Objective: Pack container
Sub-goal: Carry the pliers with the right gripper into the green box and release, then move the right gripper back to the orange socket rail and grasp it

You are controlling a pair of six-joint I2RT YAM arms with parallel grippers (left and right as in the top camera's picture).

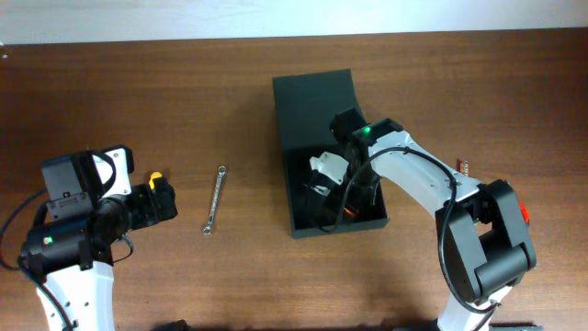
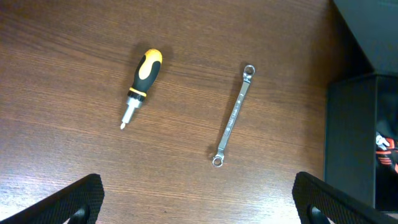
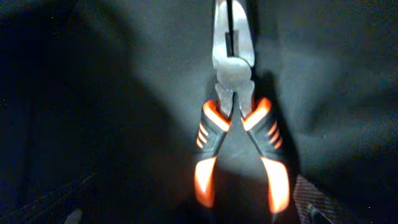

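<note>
The container [image 1: 335, 226] is a dark green-black box, open, with its flap lid [image 1: 317, 101] lying back. My right gripper [image 1: 352, 195] reaches down inside it. In the right wrist view it [image 3: 193, 213] is open, its fingertips wide apart on either side of the handles of orange-and-black pliers [image 3: 235, 106] lying on the box floor. My left gripper [image 1: 165, 200] is open and empty above the table; in its wrist view [image 2: 199, 200] a yellow-and-black screwdriver [image 2: 142, 78] and a steel wrench [image 2: 233, 115] lie ahead of it.
The wrench [image 1: 214, 199] lies on the wooden table between my left gripper and the box. The screwdriver [image 1: 155, 176] is partly hidden by my left gripper. The box wall [image 2: 351, 137] stands at the right of the left wrist view.
</note>
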